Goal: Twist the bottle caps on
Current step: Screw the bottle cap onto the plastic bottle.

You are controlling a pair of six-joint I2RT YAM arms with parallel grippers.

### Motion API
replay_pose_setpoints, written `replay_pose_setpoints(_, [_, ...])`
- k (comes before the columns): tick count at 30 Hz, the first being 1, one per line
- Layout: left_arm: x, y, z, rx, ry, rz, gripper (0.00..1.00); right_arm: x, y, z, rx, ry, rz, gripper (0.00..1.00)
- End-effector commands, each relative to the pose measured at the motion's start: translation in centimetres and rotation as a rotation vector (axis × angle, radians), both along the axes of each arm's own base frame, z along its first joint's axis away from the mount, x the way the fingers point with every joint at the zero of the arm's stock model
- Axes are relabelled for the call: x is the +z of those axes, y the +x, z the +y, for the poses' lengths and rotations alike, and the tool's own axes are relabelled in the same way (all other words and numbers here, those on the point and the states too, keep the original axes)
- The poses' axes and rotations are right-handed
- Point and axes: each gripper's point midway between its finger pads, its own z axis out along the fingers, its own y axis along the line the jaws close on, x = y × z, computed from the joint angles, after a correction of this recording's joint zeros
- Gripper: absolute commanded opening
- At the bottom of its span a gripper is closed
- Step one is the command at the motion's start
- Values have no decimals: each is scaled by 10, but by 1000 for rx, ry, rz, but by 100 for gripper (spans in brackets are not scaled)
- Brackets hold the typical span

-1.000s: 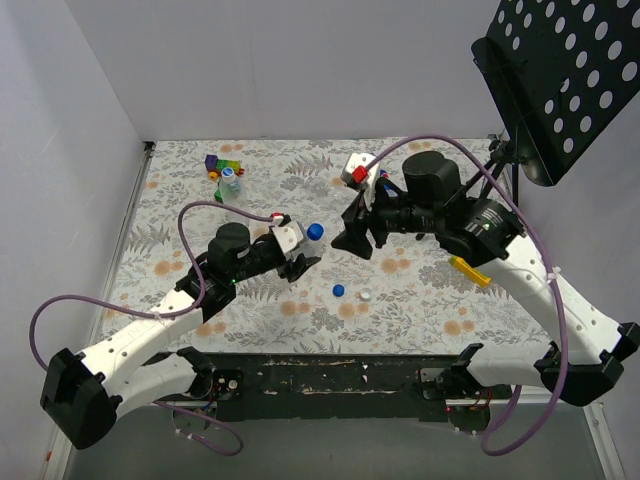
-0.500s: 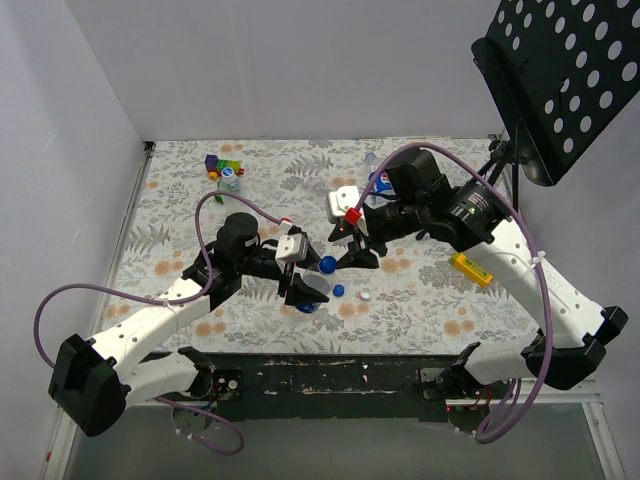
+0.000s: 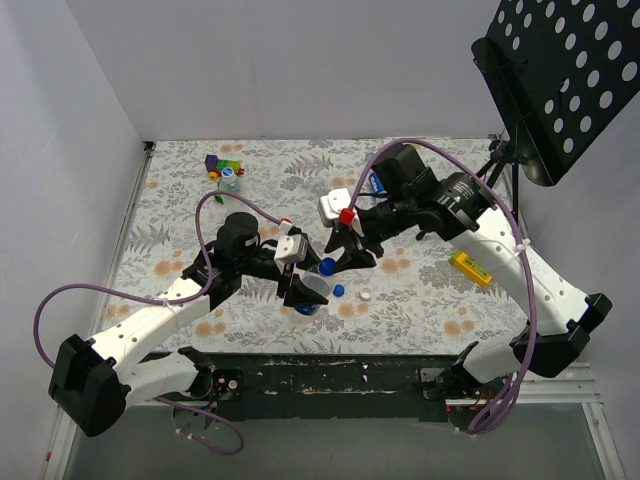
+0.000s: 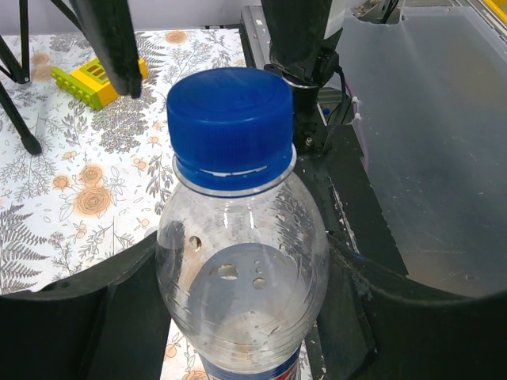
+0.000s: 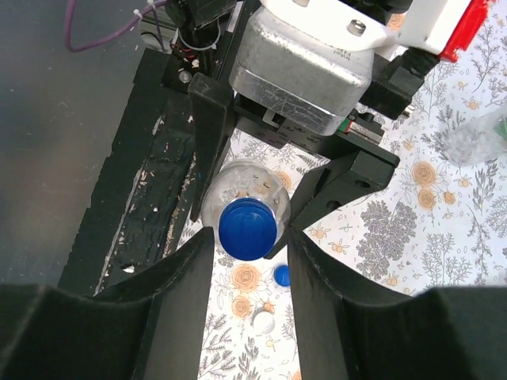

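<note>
here my left gripper (image 3: 302, 290) holds the bottle (image 4: 242, 285) near the middle of the table (image 3: 420, 300) near edge. the blue cap (image 5: 248, 229) sits on its neck, and my right gripper (image 3: 343, 258) stands narrow open around this cap.

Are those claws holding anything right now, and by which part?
The left gripper clamps the clear bottle around its upper body, below the neck. The right gripper straddles the blue cap; a grip there cannot be told.
</note>
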Motion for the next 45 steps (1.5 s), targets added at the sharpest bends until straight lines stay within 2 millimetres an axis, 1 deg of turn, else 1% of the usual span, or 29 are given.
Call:
replay_pose_setpoints(1, [22,-1,1,-14,-41,-53,0,12,-9,3,53,27,6,48])
replay_pose_setpoints(10, [23,-1,1,-7,-43,-57,0,4,-14,7,80,-6,43,40])
replay_pose_setpoints(15, [24,0,2,2,-44,-62,0,1,-14,10,79,-25,56,33])
replay_pose_setpoints(18, [24,0,2,9,-44,-63,0,-3,-16,10,84,-46,70,32])
replay_pose_setpoints(22, [23,3,1,21,-41,-60,0,-4,-22,10,101,-53,80,36])
replay_pose_setpoints(31, [21,7,1,46,-33,-54,0,5,-26,7,105,-38,70,42])
replay_pose_setpoints(38, [22,8,1,50,-35,-58,0,2,-28,7,113,-47,76,47])
replay_pose_setpoints(45, [23,8,1,52,-38,-63,0,-3,-26,10,109,-65,79,48])
